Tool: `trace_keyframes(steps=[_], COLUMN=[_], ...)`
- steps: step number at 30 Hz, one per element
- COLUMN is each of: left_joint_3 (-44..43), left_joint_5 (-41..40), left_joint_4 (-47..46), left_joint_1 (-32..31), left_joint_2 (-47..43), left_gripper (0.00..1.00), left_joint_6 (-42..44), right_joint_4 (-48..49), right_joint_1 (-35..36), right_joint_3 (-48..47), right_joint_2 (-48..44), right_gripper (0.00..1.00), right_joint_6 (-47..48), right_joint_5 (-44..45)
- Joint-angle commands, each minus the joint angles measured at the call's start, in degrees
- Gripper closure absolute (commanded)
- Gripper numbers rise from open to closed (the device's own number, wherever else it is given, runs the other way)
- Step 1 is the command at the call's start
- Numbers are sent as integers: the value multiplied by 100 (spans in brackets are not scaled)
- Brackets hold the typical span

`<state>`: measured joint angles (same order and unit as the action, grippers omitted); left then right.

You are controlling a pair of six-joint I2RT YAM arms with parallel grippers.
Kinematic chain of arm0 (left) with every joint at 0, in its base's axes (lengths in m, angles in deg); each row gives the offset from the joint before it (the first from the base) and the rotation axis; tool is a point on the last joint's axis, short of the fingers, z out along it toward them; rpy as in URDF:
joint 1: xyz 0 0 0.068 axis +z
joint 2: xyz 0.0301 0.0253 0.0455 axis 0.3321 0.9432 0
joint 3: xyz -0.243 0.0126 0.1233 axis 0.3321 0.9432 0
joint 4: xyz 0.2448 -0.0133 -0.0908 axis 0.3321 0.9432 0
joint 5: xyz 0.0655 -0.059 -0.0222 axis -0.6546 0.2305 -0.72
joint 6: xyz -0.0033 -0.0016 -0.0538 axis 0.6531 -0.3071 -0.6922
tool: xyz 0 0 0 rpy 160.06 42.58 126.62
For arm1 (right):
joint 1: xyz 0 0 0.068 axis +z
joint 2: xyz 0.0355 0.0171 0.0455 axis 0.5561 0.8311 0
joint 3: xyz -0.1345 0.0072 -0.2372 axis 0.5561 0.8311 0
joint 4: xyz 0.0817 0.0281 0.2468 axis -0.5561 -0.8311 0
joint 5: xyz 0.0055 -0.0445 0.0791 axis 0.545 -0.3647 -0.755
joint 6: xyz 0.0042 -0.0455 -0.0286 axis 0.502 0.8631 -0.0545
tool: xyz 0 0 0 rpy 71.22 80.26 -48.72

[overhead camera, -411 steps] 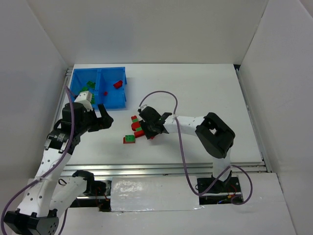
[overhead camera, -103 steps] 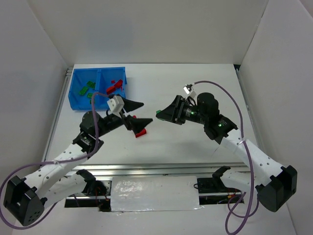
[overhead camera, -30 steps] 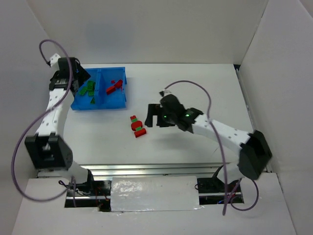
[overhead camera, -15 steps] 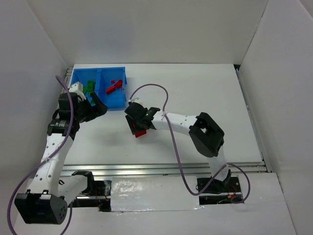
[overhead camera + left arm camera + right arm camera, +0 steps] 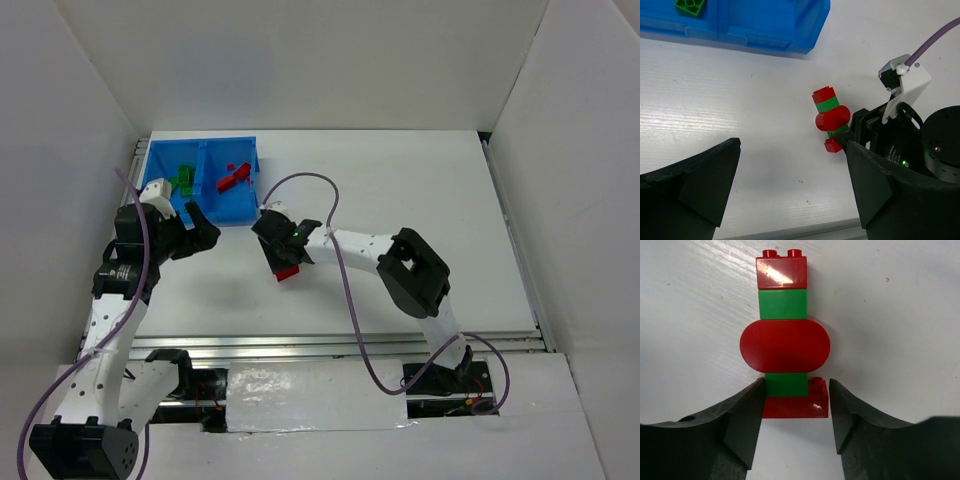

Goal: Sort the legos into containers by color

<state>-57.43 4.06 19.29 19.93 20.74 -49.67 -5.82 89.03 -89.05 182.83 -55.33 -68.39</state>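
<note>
While the left fingers (image 5: 690,185) hung spread wide and empty near the bin (image 5: 232,210), the right fingers (image 5: 740,420) flanked the bottom red brick (image 5: 795,407) of the stack (image 5: 785,345) on the worktop (image 5: 400,200); couldn't tell if gripped.

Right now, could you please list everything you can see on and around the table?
table: one, white, under everything.
bin: one, blue, two compartments, far left corner of the table.
green bricks: a few, green, loose in the bin's left compartment.
red bricks: a few, red, loose in the bin's right compartment.
brick stack: one, three red and two green pieces joined, lying on the table in front of the bin.
cables: two, purple, one along each arm.
left claw: one, black, open, empty, in front of the bin.
right claw: one, black, a finger on either side of the stack's end; grip unclear.
</note>
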Motion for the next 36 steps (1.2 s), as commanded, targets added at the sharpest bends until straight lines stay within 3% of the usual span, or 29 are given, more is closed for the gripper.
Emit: trace_keyframes(steps=[1, 5, 9, 12, 15, 18, 19, 20, 27, 33, 36], left_joint_3=[31, 31, 58, 49, 49, 75, 75, 93, 295, 1182, 1367], left_joint_5=[205, 249, 302, 302, 302, 337, 389, 433, 1057, 2453, 2877], left_joint_4=[-201, -184, -210, -210, -219, -254, -263, -289, -684, -2133, -2846], left_joint_1=[-10, -1, -1, -1, -1, -1, -10, -1, -1, -10, -317], left_joint_2=[-155, -147, -164, -164, -156, -173, -164, -164, -85, 213, 547], left_gripper=[1, 1, 1, 1, 0, 0, 1, 1, 0, 0, 0], left_joint_6=[166, 183, 183, 183, 166, 139, 131, 113, -456, -1757, -2268], right_joint_4=[-23, 3, 21, -14, 3, 56, 187, 266, 1197, 1743, 1788], right_joint_1=[4, 13, 13, 22, 30, 48, 57, 57, 74, 223, 417], right_joint_3=[-189, -172, -145, -154, -119, 56, 135, 232, 1601, 2728, 2922], right_joint_2=[209, 235, 218, 192, 60, -211, -326, -431, -1809, -3059, -3499], right_gripper=[42, 49, 66, 68, 76, 85, 97, 100, 100, 100, 100], right_joint_6=[109, 92, 101, 109, 136, 197, 241, 267, 820, 1392, 1629], right_joint_5=[30, 12, 3, 30, 47, 118, 100, 91, -119, -611, -673])
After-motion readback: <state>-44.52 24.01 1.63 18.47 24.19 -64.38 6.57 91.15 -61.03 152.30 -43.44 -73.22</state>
